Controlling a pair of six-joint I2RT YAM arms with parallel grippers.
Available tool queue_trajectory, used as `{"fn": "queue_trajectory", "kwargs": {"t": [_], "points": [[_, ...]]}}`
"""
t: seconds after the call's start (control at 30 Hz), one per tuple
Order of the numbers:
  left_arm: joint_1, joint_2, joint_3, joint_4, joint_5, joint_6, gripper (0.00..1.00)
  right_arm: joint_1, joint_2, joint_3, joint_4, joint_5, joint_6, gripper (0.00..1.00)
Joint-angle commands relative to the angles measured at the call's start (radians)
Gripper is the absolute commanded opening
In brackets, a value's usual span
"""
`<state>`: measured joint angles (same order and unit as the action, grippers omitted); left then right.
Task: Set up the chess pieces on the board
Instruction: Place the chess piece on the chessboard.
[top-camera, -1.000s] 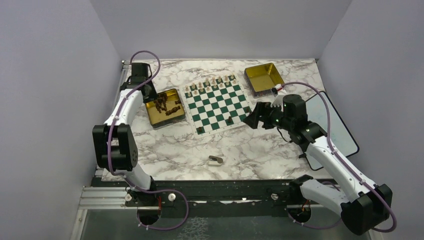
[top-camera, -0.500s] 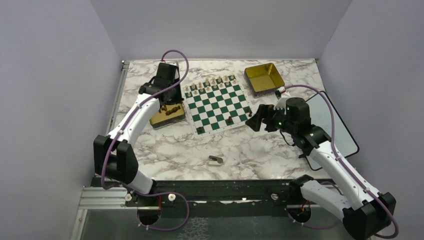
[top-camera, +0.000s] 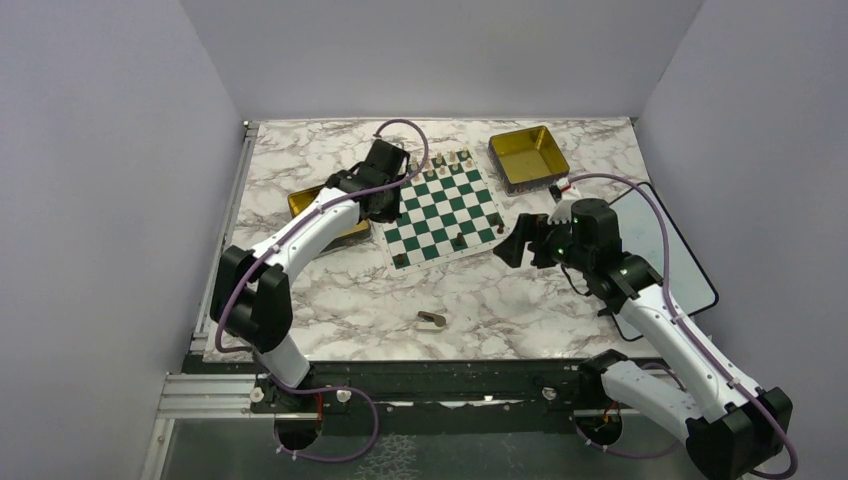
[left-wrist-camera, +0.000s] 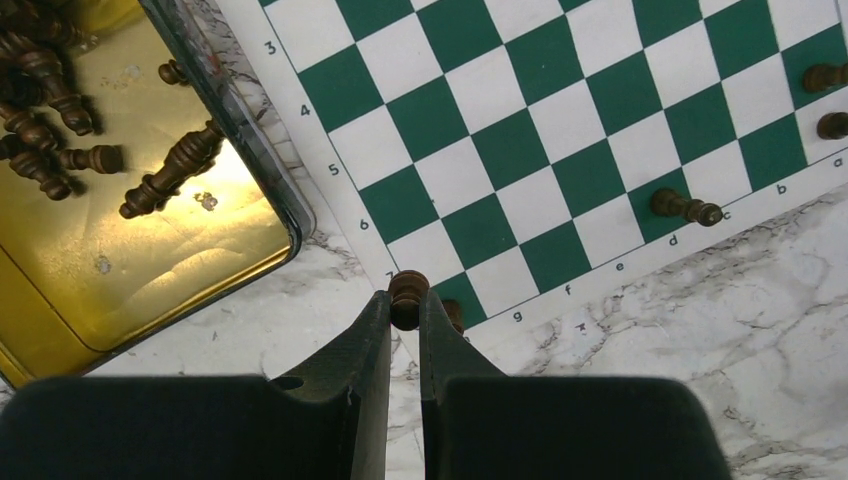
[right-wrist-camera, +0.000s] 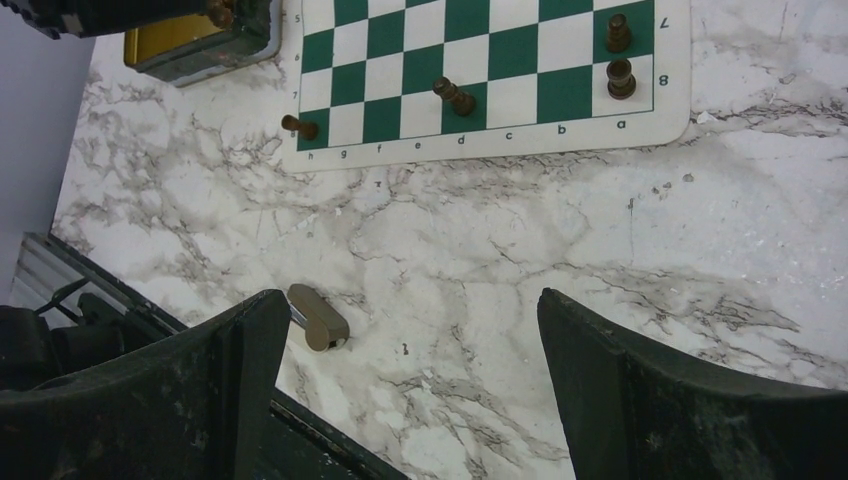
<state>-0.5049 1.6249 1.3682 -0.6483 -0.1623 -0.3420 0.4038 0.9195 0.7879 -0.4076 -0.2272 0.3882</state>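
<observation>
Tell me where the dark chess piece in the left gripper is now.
In the left wrist view the dark chess piece is pinched in the left gripper, above the board's white border near row 7, beside the gold tin.

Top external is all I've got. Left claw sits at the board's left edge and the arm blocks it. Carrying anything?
Observer: Yes. The left wrist view shows the left claw shut on one dark chess piece.
Operator: Over which square?
Observer: None that I can tell. It lines up with the board border beside the 7 label, near the h corner.
Operator: Right claw?
Observer: The right claw is wide open with nothing between its fingers. Marble table and a small tan-and-metal object show below it.
</observation>
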Motion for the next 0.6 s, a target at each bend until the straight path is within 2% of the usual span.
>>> {"fn": "queue_trajectory", "kwargs": {"t": [0.0, 0.17, 0.57], "points": [[-0.05, 0.05, 0.021, 0.003, -0.059, -0.032, 0.11, -0.004, -0.023, -0.024, -0.008, 0.007, -0.012, 1.0], [-0.097, 0.103, -0.003, 0.031, -0.073, -0.051, 0.11, -0.005, -0.022, -0.024, -0.008, 0.002, -0.017, 1.0], [-0.098, 0.169, -0.067, 0.078, -0.108, -0.06, 0.11, -0.004, -0.032, -0.03, -0.023, -0.004, -0.022, 1.0]]}}
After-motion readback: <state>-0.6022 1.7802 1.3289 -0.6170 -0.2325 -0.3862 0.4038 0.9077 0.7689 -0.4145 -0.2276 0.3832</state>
